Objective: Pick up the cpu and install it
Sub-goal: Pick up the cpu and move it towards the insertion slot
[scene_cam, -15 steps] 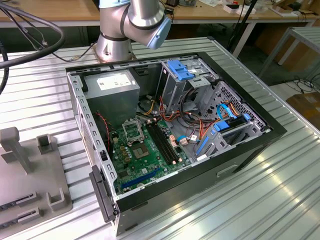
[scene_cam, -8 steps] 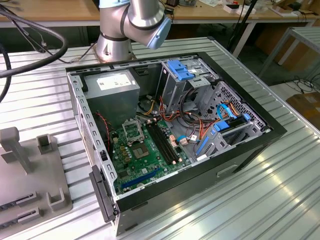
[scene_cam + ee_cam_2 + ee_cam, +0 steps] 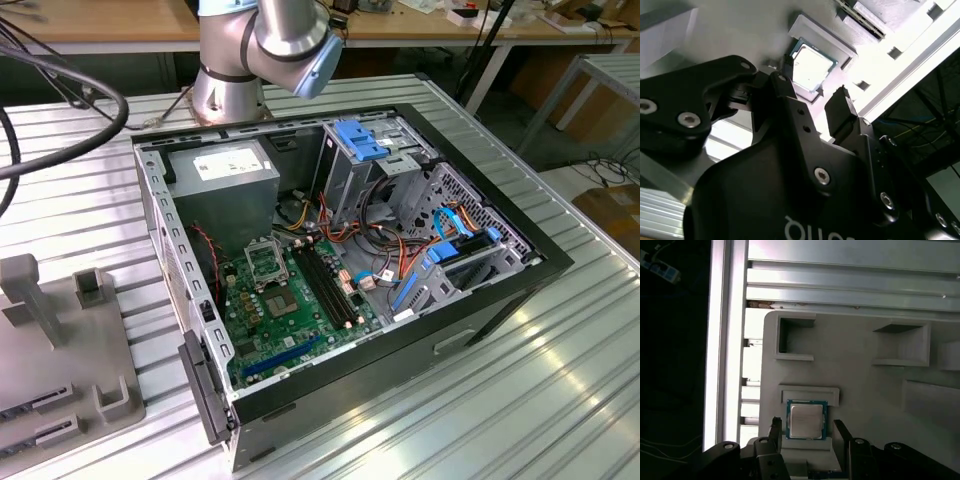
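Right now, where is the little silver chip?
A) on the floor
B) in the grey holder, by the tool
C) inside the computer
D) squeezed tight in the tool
B: the chip lies flat in the grey holder, and the open tool straddles it without gripping it.

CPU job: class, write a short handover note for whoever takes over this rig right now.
Hand state: the gripper is open, one finger on each side of the cpu, not closed on it.
Things: the cpu lies flat in a recess of the grey holder tray. The socket is inside the open computer case.
Done: the gripper is lined up over the cpu.
Left: the pick-up and the install.
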You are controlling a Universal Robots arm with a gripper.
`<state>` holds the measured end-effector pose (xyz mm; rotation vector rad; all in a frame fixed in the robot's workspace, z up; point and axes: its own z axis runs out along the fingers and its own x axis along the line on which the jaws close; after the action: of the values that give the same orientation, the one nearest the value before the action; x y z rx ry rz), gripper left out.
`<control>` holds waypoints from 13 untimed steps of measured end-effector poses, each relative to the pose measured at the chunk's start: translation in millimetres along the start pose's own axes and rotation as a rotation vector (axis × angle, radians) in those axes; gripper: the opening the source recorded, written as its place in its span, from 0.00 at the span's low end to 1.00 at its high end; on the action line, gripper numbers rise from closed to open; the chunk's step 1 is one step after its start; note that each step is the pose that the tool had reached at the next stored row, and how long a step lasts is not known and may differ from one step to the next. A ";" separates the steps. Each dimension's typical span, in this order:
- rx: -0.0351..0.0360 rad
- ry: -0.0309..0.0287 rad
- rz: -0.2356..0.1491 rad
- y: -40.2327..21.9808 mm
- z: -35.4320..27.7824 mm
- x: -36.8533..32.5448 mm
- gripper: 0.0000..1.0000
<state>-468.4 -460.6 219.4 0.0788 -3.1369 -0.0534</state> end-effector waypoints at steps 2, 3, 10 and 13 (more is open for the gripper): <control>0.0003 0.0001 0.000 3.7 5.2 -0.1 0.53; 0.0002 0.0000 0.000 5.3 7.3 -0.2 0.53; 0.0002 -0.0003 0.000 4.9 19.9 3.2 0.61; 0.0001 -0.0006 0.000 3.0 22.0 3.0 0.61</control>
<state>-471.6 -457.0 197.5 0.0793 -3.1375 -0.0532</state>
